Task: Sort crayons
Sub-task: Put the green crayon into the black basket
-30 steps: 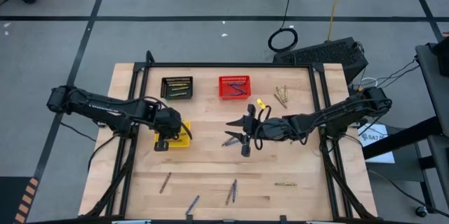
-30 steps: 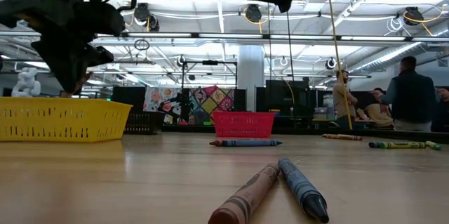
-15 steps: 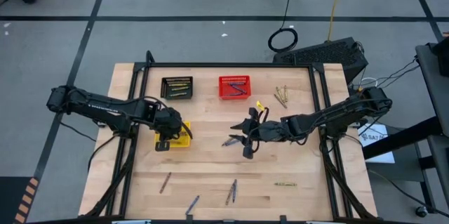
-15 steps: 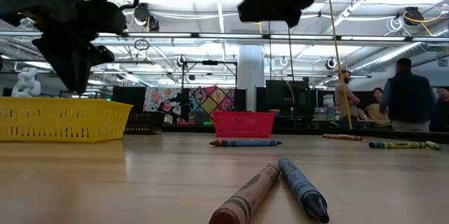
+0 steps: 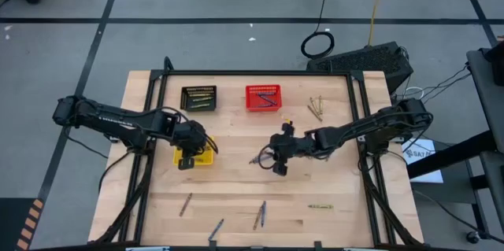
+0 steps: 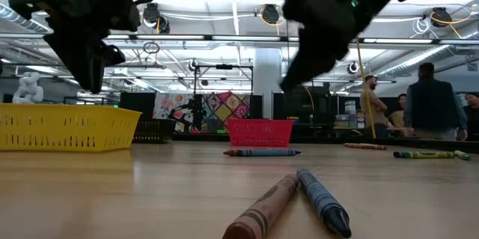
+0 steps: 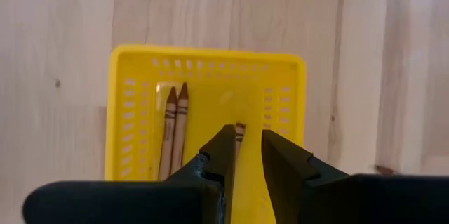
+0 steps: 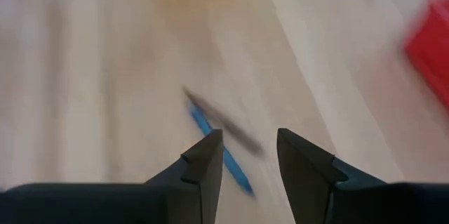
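My left gripper hangs open over the yellow basket, which stands on the table's left half. Two brown crayons lie in the basket, and a third brown crayon tip shows below the gap between the fingers. My right gripper is open and slants down over a blue crayon and a dark one, which lie together mid-table. Its fingers touch neither.
A black basket and a red basket stand at the far side, with yellow-green crayons to their right. Loose crayons lie near the front edge. People stand in the room beyond the table.
My right gripper has come down toward the pair of crayons mid-table and tipped from nearly level to slanting downward, staying open. The crayons have not moved.
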